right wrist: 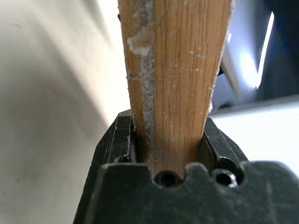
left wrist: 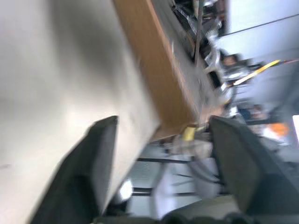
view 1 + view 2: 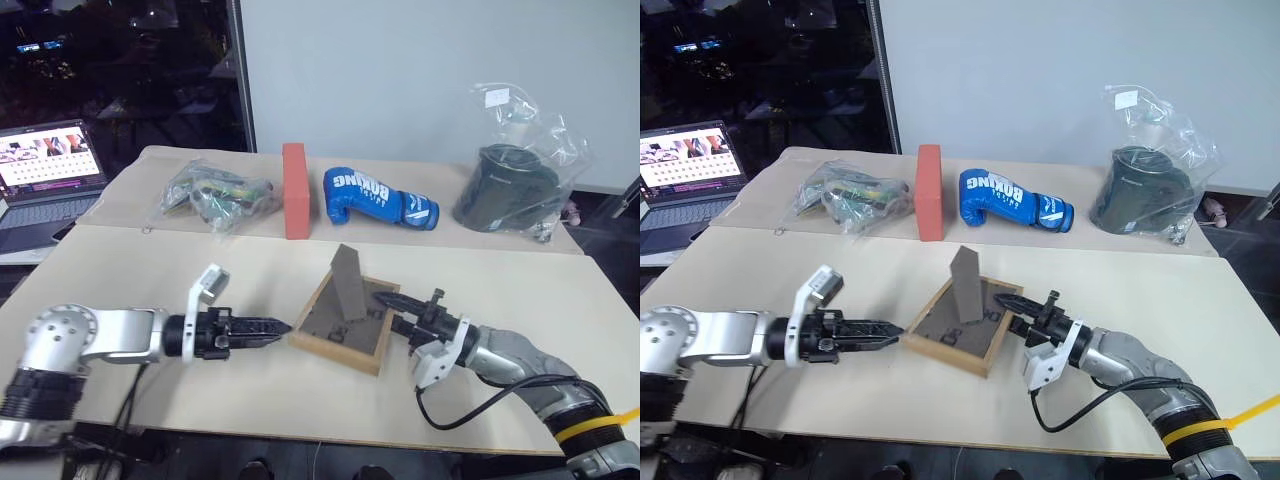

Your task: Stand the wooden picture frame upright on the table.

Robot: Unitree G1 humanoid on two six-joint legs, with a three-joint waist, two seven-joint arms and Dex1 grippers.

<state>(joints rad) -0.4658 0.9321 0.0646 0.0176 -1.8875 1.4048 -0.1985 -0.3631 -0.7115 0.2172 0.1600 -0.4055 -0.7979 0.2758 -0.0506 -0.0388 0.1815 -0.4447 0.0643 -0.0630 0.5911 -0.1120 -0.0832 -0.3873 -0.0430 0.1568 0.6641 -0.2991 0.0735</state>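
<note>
The small rectangular light-wood picture frame (image 3: 342,320) is held face down in the air above the front of the large pale beige bench (image 3: 250,400), grey-brown back up, w/ its fold-out stand (image 3: 350,283) already swung out and sticking up from the back. The right hand (image 3: 391,305) pinches the frame's right edge; the right wrist view shows the wood rail squeezed between both black fingers (image 1: 117,144), so that side is gripped, prob. so the frame can be tipped up about its edge. The left hand (image 3: 270,326) sits just beside the frame's left corner, fingers spread wide and holding nothing (its wrist view shows a clear gap between them). Judging by this, the frame is not yet upright; tilting it onto bottom edge and stand is what's left. Behind, well apart: a red-orange brick-like block (image 3: 294,190) and a blue boxing glove (image 3: 375,196), neither in the way.
</note>
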